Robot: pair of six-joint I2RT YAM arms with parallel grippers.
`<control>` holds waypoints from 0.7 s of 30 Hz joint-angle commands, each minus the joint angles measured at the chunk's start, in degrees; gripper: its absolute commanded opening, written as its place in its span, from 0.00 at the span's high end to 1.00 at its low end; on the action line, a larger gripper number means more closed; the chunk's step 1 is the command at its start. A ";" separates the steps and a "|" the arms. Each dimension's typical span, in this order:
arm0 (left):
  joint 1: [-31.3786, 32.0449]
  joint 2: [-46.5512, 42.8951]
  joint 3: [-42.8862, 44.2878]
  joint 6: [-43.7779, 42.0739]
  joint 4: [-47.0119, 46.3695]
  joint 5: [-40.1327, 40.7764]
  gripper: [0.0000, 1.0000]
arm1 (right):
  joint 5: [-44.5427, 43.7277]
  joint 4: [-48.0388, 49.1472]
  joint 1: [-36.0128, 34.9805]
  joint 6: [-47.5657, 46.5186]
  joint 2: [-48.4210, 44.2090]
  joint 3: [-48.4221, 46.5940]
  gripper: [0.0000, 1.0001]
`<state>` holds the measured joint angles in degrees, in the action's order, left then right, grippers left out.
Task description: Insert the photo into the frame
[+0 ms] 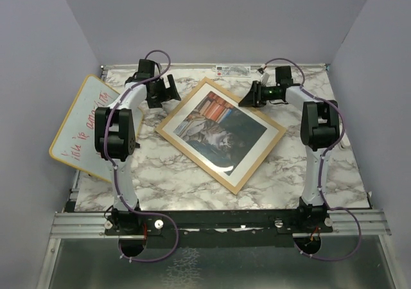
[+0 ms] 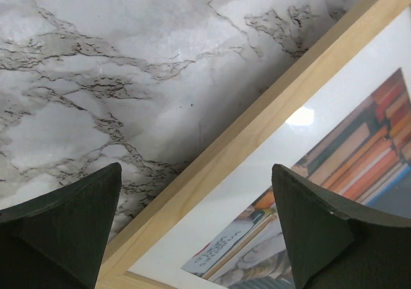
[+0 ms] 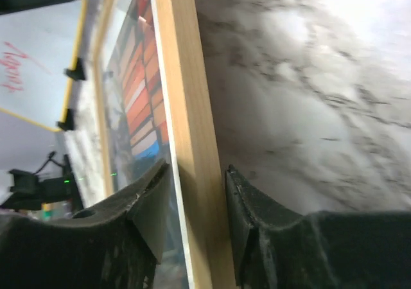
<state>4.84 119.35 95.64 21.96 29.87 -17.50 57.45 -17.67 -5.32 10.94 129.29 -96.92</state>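
Straddling the frame [image 3: 189, 109] edge in the right-wrist view only, right gripper [image 3: 196, 169] (grip unclear); left gripper [image 2: 196, 167] wide near photo [image 2: 359, 141].

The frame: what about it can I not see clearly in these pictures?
Right wrist: whether the right gripper presses the frame rail; too close and blurred.
Top view: the frame's back, hidden because it lies face up.
Left wrist: most of the frame, cut off by the picture's edges.
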 commanded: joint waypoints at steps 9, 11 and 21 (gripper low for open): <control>1.48 5.33 1.46 -3.24 0.54 -0.49 0.01 | -12.96 2.61 3.20 -0.31 2.49 -3.85 0.34; 1.94 5.32 1.46 -3.96 0.49 0.37 0.01 | -17.09 4.55 3.15 2.15 -0.34 -1.98 0.33; 4.73 5.81 -0.03 -8.16 1.36 4.99 0.03 | -21.46 6.38 -10.50 7.65 -20.85 17.87 0.35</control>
<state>8.38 124.25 96.38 16.49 29.74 -15.31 38.13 -12.56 -8.29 16.16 116.27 -85.45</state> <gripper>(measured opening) 0.990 0.657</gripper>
